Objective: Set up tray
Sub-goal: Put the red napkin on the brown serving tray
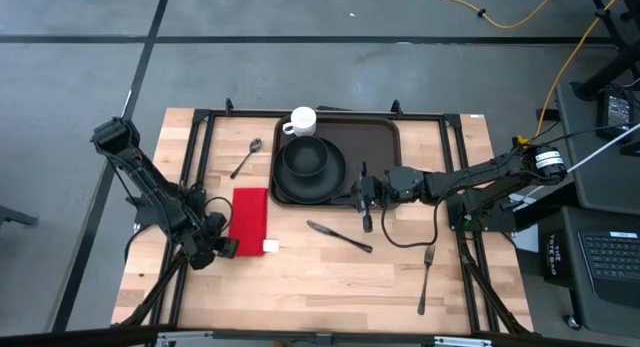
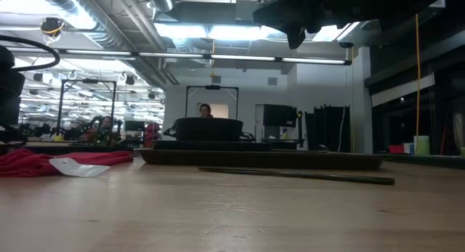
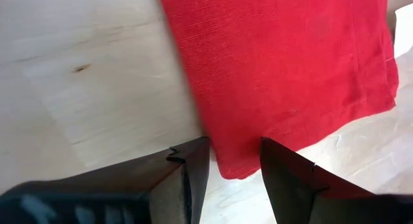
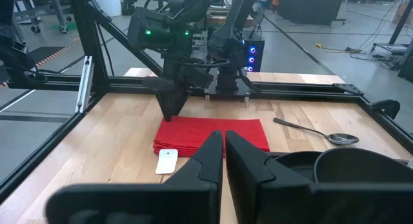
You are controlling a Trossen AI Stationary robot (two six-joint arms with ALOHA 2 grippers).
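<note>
Left tool [image 3: 233, 161], fingers apart, sits at the red napkin's [image 1: 250, 219] near corner. Right tool [image 1: 366, 199], fingers together, hovers beside the tray [image 1: 375, 147], which rests at the tabletop's [image 1: 320, 287] far centre.

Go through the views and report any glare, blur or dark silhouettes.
Low view: ceiling lights glare; the tray and the arm overhead are dark silhouettes; the near table is soft. Left wrist view: the left hand is dark against the napkin. High view: even light, no glare.
</note>
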